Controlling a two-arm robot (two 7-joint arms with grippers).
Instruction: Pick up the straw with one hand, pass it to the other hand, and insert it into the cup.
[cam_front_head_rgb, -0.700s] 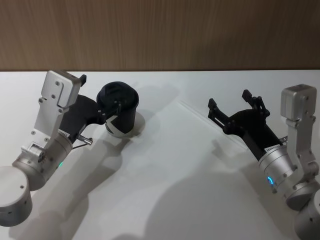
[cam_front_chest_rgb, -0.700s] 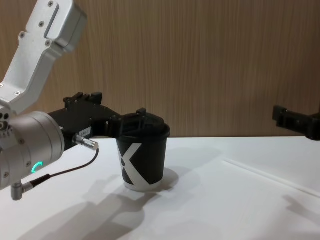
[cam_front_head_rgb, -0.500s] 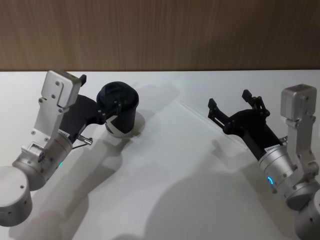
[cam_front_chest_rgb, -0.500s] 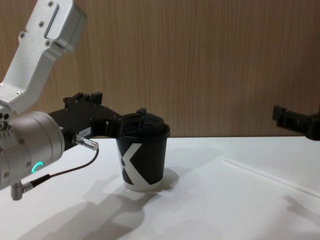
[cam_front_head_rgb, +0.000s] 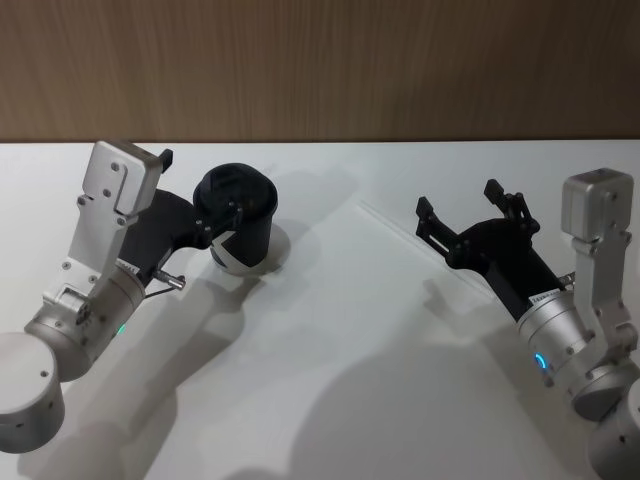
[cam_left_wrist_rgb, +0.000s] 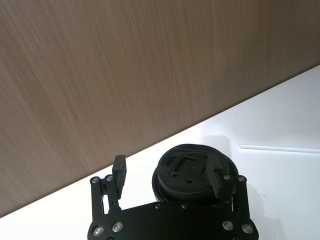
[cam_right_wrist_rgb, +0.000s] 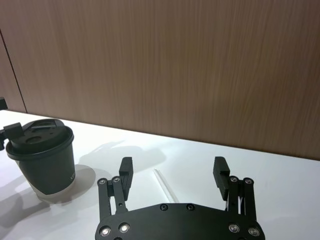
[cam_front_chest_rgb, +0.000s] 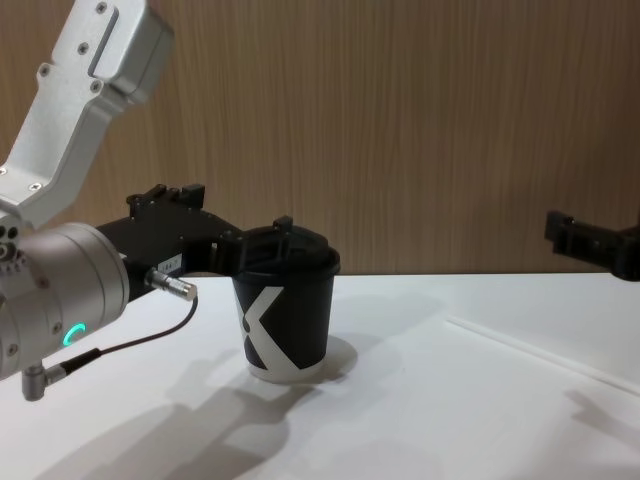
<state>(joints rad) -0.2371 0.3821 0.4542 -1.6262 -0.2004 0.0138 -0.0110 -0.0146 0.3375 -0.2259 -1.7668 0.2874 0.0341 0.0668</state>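
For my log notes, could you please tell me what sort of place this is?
Probably a robot test bench: a white table against a wood-panelled wall, with a lidded paper cup and a straw laid out.

Black left gripper (cam_left_wrist_rgb: 167, 169) and right gripper (cam_right_wrist_rgb: 172, 167): flat plates dotted with silver screws (cam_right_wrist_rgb: 162, 207). Silver cylinder wrists (cam_front_chest_rgb: 60, 290), green ring light (cam_front_chest_rgb: 70, 334) left, blue ring light (cam_front_head_rgb: 541, 362) right. Pale grey boxy brackets (cam_front_head_rgb: 112, 190). Metal plug (cam_front_chest_rgb: 172, 285) on thin dark cable (cam_front_chest_rgb: 140, 338). Small white label (cam_front_head_rgb: 546, 297) by the right wrist.
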